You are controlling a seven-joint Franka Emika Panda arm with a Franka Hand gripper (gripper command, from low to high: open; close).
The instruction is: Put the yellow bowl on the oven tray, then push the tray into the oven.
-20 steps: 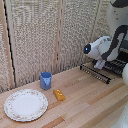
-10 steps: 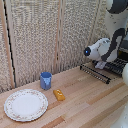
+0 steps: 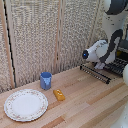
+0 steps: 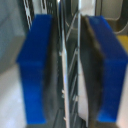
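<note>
1. The white arm is seen at the exterior view's right, coming down from the upper corner and bent at a dark joint.
2. The wrist housing is held low over the table, with a round dark cap turned toward the exterior view's left.
3. The grabber is hidden behind the wrist in the exterior view.
4. In the wrist view, two blue fingers are shown side by side with a narrow gap between them.
5. Thin metal bars of the baking sheet are seen in that gap, with the dark inner pads close against them; the image is blurred.
</note>
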